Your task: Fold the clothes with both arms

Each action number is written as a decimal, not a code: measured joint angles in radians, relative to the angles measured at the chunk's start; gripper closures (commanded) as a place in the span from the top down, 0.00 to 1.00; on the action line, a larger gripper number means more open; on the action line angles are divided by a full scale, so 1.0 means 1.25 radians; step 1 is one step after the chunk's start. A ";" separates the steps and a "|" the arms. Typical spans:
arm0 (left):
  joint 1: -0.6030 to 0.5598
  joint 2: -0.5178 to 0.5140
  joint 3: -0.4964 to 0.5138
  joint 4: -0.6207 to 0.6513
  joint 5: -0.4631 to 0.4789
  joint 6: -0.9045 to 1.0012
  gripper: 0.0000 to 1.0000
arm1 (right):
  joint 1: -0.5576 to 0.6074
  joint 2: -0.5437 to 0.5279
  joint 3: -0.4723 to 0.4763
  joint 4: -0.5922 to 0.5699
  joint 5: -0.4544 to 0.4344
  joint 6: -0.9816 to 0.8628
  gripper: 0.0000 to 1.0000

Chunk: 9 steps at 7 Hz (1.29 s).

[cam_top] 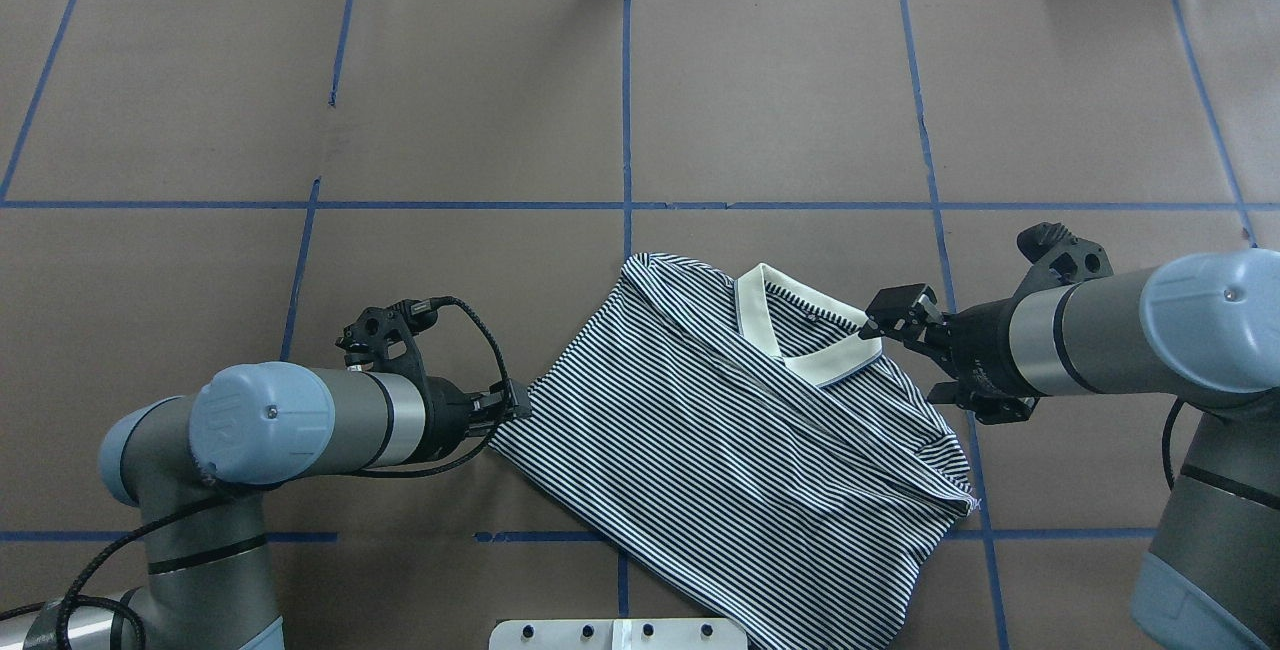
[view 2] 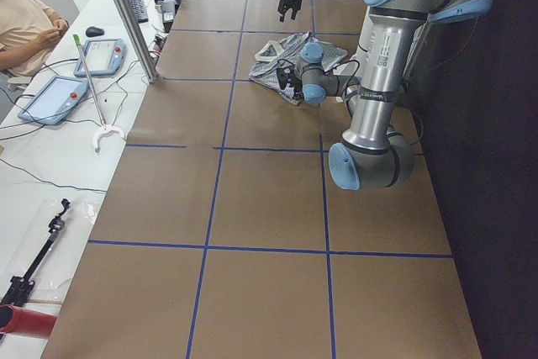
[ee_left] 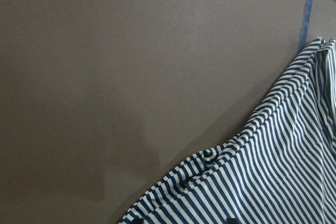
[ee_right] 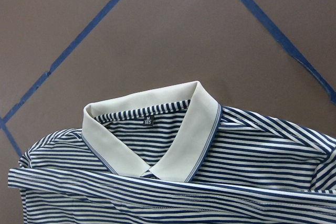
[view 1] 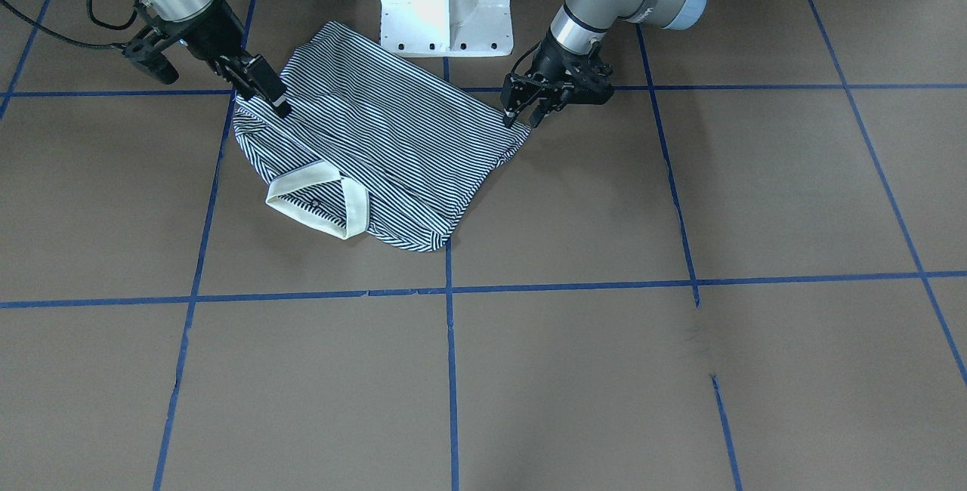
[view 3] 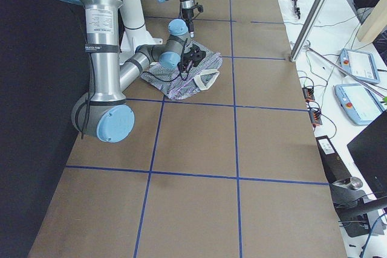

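The clothes are one navy-and-white striped polo shirt (view 1: 393,143) (cam_top: 720,450), lying partly folded and rumpled on the brown table near the robot's base. Its cream collar (cam_top: 800,335) (ee_right: 157,145) faces the far side. My left gripper (cam_top: 518,402) (view 1: 520,119) is low at the shirt's left corner. Its fingers look slightly apart, and bunched fabric (ee_left: 220,161) lies just ahead of them. My right gripper (cam_top: 898,362) (view 1: 262,100) hovers at the shoulder edge beside the collar, open. No fingers show in the right wrist view.
The white pedestal base (view 1: 446,7) stands right behind the shirt. Blue tape lines (view 1: 451,370) divide the brown table top. Beyond the table's far edge lie two tablets (view 2: 50,98). Cables lie there too.
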 measured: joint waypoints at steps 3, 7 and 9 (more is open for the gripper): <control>0.014 -0.001 0.019 0.004 0.013 0.000 0.60 | 0.002 0.019 -0.015 0.000 -0.006 0.000 1.00; 0.023 0.004 0.026 0.004 0.018 0.000 0.56 | 0.003 0.029 -0.027 0.000 -0.008 0.001 1.00; 0.025 0.001 0.035 0.004 0.018 0.000 0.52 | 0.004 0.032 -0.027 0.000 -0.007 0.002 1.00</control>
